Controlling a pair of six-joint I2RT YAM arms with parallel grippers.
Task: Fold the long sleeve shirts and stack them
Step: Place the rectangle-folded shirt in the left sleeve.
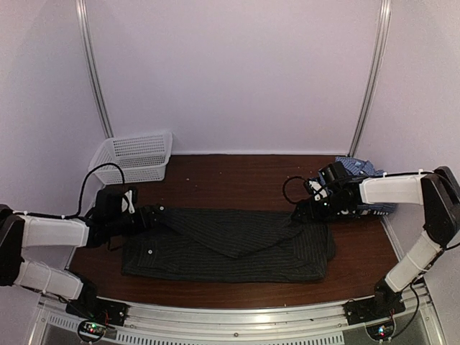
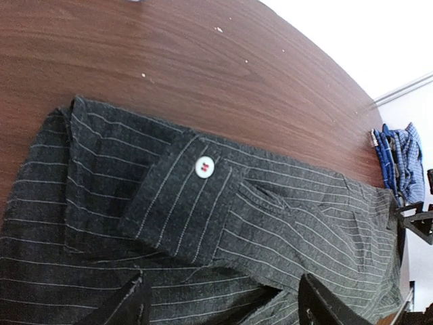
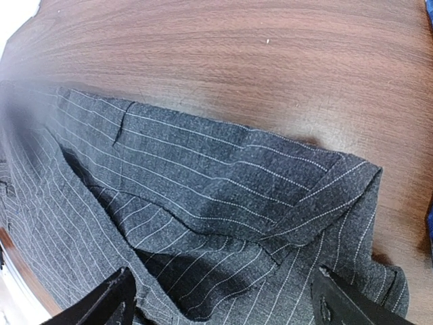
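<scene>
A black pinstriped long sleeve shirt lies flat and partly folded across the brown table, its sleeves laid over the body. The sleeve cuff with a pale button lies just ahead of my left gripper, which is open above the cloth with nothing between its fingers. My left gripper hovers at the shirt's left end. My right gripper stands at the shirt's right end, open over a folded corner. A blue-white checked shirt is bunched behind the right arm.
A white mesh basket stands at the back left corner. Bare wooden table stretches behind the black shirt. The checked shirt shows at the far right of the left wrist view. Pale walls close in the back and sides.
</scene>
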